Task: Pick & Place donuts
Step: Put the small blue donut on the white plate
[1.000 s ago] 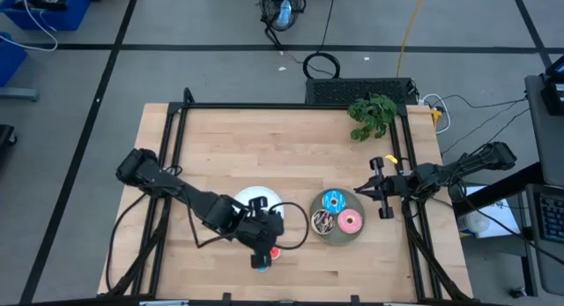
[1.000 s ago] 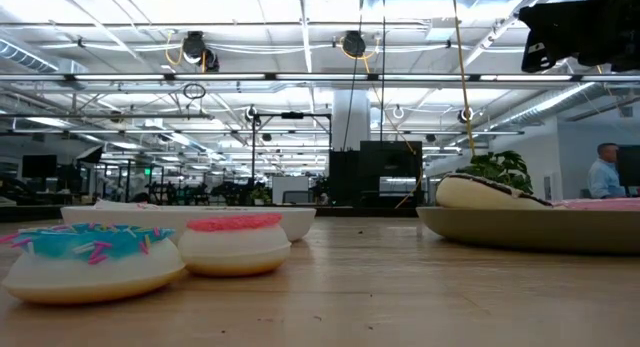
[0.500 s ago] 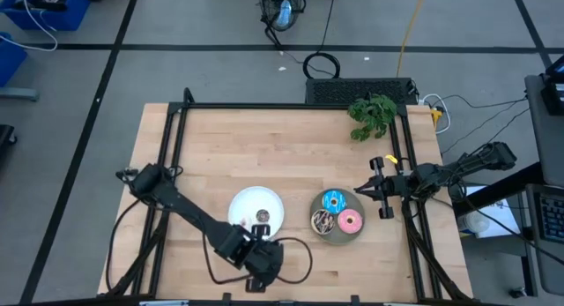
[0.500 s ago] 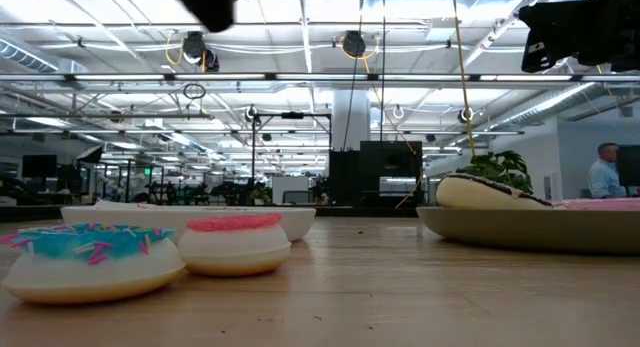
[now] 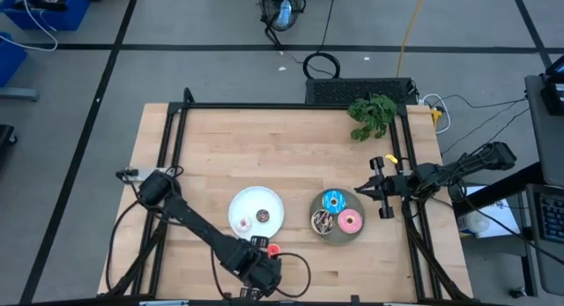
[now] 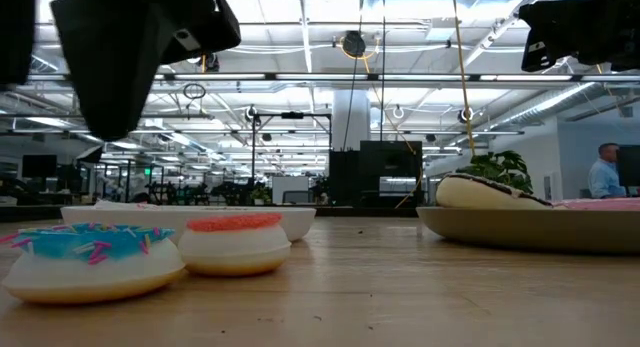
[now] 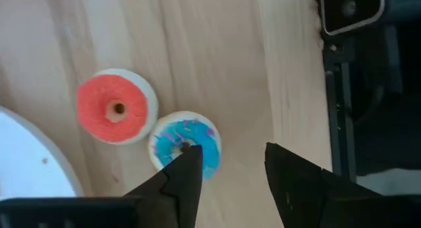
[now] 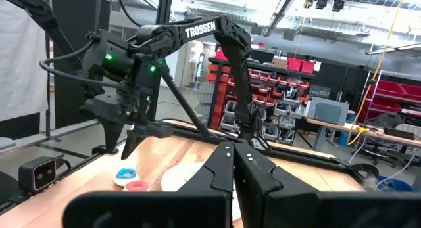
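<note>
The left claw (image 7: 227, 172) hangs parted and empty above the tiny blue donut (image 7: 186, 144), which touches the red donut (image 7: 116, 107) on the tabletop (image 7: 230, 64) beside the white plate (image 5: 246, 205). Descending off-centre could nudge both away. The right claw (image 8: 231, 163) waits clenched

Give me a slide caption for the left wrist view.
Left gripper, open, hovers over a small blue donut beside a red donut on the table.
</note>
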`<state>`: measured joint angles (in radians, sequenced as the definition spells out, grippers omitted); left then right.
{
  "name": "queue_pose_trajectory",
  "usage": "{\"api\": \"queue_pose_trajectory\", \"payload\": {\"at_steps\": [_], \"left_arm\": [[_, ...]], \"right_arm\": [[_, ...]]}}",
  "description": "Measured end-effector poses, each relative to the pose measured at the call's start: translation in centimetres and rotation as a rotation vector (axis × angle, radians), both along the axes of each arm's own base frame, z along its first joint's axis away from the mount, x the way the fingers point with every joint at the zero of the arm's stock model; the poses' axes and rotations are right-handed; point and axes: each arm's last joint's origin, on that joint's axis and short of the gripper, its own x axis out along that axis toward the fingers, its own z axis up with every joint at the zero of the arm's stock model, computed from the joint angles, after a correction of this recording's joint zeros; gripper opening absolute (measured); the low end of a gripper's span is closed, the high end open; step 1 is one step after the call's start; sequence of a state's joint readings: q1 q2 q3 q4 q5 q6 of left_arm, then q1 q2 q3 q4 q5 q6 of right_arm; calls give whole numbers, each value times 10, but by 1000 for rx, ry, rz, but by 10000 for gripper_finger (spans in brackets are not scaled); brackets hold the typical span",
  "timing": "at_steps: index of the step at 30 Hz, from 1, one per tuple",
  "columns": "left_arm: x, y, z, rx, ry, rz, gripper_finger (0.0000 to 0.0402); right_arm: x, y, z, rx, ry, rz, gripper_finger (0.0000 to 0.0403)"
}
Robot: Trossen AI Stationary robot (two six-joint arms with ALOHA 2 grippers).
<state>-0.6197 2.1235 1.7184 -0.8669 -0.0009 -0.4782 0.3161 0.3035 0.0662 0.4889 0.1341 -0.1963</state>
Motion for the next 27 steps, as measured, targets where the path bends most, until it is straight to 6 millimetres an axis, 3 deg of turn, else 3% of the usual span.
{"api": "queue_pose_trajectory", "payload": {"at_steps": [11,27], "left_arm": [[4,1,-7,23,-8,30,214],[6,0,-38,62,82,11,207]], "right_arm": [[0,0,0,-1,0,0,0],[0,0,0,-1,1,-1,0]]}}
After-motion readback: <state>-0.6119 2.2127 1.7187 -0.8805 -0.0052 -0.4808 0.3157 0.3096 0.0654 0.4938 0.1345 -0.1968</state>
